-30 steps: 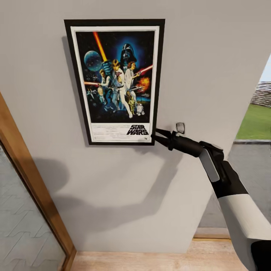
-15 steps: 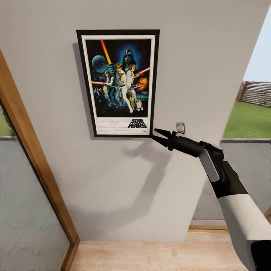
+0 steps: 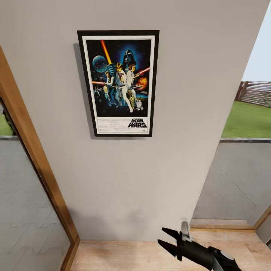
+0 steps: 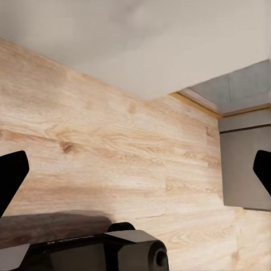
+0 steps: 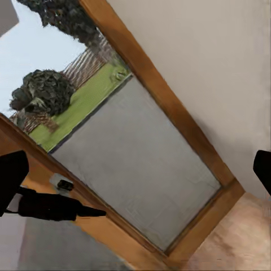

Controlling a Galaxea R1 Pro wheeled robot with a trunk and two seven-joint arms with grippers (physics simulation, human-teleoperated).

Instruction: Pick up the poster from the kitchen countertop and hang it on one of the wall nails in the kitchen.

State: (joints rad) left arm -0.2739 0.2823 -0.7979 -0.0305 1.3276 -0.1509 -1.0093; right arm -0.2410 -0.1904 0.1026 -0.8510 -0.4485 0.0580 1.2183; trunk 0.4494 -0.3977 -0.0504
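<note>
High on the grey wall (image 3: 180, 94), the poster (image 3: 118, 82) is seen hanging upright and square, with nothing touching it. Well below it, near the wooden floor (image 3: 124, 256), the right gripper (image 3: 168, 238) is held with its fingers spread and nothing between them. The left gripper's dark fingertips (image 4: 11, 175) are seen wide apart over floorboards, likewise empty. The hanging step is judged done, though the nail itself is hidden behind the frame. Little more is called for next than keeping both arms clear of the frame.
</note>
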